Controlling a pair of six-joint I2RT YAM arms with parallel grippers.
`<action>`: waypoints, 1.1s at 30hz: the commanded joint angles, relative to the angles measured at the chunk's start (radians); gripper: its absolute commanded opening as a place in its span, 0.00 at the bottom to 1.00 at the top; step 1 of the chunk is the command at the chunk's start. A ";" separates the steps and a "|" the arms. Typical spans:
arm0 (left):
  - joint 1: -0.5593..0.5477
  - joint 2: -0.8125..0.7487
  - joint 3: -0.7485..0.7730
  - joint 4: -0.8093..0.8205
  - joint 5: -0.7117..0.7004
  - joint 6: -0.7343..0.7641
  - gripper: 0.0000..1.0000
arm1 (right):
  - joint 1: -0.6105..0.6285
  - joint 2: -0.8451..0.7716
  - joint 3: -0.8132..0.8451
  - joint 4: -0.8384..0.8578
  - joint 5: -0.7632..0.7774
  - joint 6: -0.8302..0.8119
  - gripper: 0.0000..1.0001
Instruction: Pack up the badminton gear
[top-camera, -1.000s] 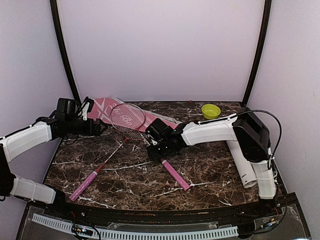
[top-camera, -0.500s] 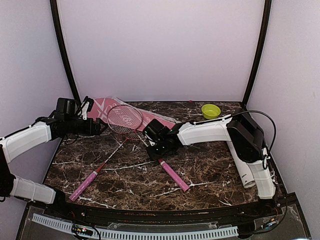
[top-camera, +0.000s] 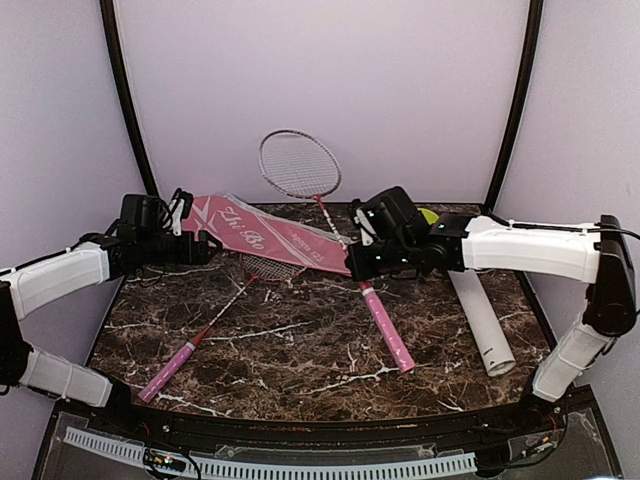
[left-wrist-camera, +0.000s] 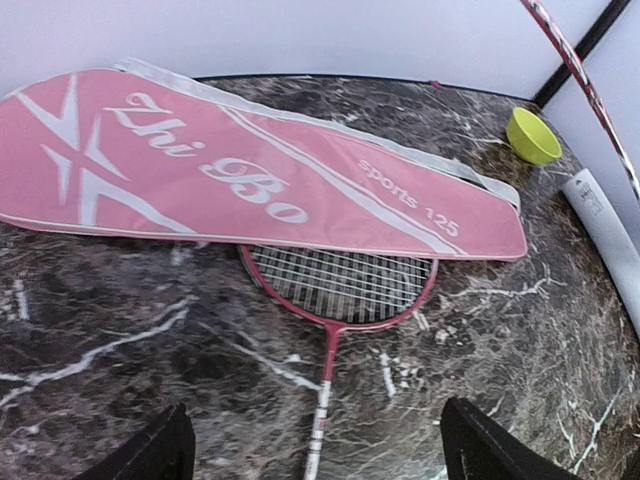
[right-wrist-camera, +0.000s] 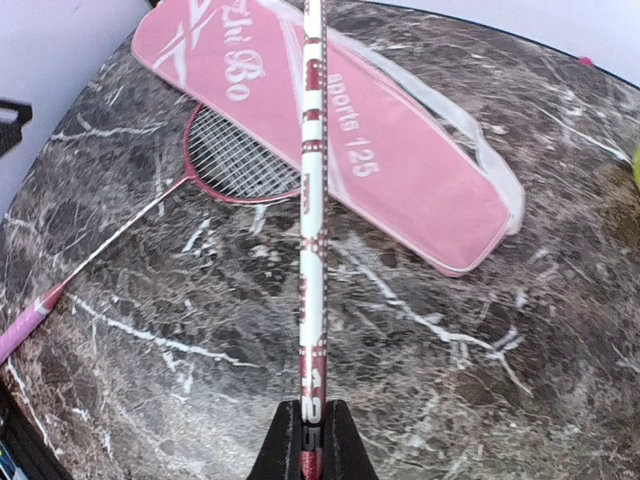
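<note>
- The right gripper (right-wrist-camera: 312, 445) is clamping the shaft of the raised racket (top-camera: 386, 325), and from above it is hiding most of the green bowl (left-wrist-camera: 532, 135).
- The pink cover (left-wrist-camera: 240, 180) is lying over part of the head of the second racket (left-wrist-camera: 340, 285), which is resting flat on the table.
- The white tube (top-camera: 480, 320) is lying at the right, its far end tucked behind the right arm.
- The left gripper (left-wrist-camera: 318, 430) is hovering near the cover's wide end, jaws wide apart and empty.
- A second ago the raised racket was lying across the cover. Now its head is standing high against the back wall.

Right gripper (top-camera: 362, 262) now clamped on racket (top-camera: 300, 165) shaft, swung rightward; head raised off pink cover (top-camera: 270, 235) toward back wall (top-camera: 400, 100); handle end possibly touching table (top-camera: 300, 350).
</note>
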 joint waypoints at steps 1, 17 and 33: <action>-0.163 0.146 0.096 0.050 -0.055 -0.023 0.87 | -0.082 -0.084 -0.199 0.045 0.030 0.085 0.00; -0.488 0.826 0.755 -0.010 -0.047 0.187 0.86 | -0.277 -0.131 -0.533 0.175 -0.050 0.141 0.00; -0.531 1.144 1.075 -0.051 -0.086 0.305 0.93 | -0.322 -0.109 -0.491 0.201 -0.139 0.113 0.00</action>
